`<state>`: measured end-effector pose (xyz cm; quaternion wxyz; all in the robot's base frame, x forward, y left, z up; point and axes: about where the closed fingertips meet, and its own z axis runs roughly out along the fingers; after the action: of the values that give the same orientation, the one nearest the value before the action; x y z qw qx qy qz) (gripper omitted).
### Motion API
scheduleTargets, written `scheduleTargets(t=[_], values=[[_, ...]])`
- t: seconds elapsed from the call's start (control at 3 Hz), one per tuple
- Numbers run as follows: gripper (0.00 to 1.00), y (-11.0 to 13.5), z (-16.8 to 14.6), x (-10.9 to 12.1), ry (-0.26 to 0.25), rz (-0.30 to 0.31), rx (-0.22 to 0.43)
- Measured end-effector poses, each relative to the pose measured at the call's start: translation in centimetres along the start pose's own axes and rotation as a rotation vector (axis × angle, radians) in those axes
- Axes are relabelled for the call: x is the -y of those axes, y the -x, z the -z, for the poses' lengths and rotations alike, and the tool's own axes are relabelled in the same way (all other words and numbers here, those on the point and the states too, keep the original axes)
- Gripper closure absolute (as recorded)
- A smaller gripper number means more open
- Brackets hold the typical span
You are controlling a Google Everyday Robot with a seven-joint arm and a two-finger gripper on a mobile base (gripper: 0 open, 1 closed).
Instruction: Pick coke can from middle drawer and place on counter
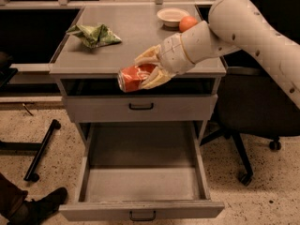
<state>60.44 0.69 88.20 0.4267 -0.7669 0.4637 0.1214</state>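
Note:
My gripper (146, 69) is shut on the red coke can (133, 78), which lies on its side between the pale fingers (148, 55), silvery end to the left. It hangs in the air at the front edge of the grey counter (136, 36), above the cabinet's front. The middle drawer (143, 182) is pulled wide open below, its flat tray bare. My white arm reaches in from the upper right.
On the counter lie a green crumpled bag (93, 34) at the back left, a white bowl (172, 16) and an orange fruit (187, 23) at the back right. A shut drawer (140, 108) sits above the open one. A black chair (253, 111) stands to the right, a shoe (37, 206) at the bottom left.

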Motion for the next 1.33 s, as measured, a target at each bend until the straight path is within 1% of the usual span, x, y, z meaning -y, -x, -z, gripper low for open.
scheduleTargets(t=[0.33,0.67,1.0,1.33], values=[[1.00,0.0,0.0,0.0,0.000,0.000,0.000],[1.00,-0.4,0.0,1.7,-0.012,0.027,-0.022],[1.00,-1.9,0.6,5.8,-0.084,0.065,-0.053],[1.00,-3.8,1.3,9.5,-0.160,0.087,-0.125]])
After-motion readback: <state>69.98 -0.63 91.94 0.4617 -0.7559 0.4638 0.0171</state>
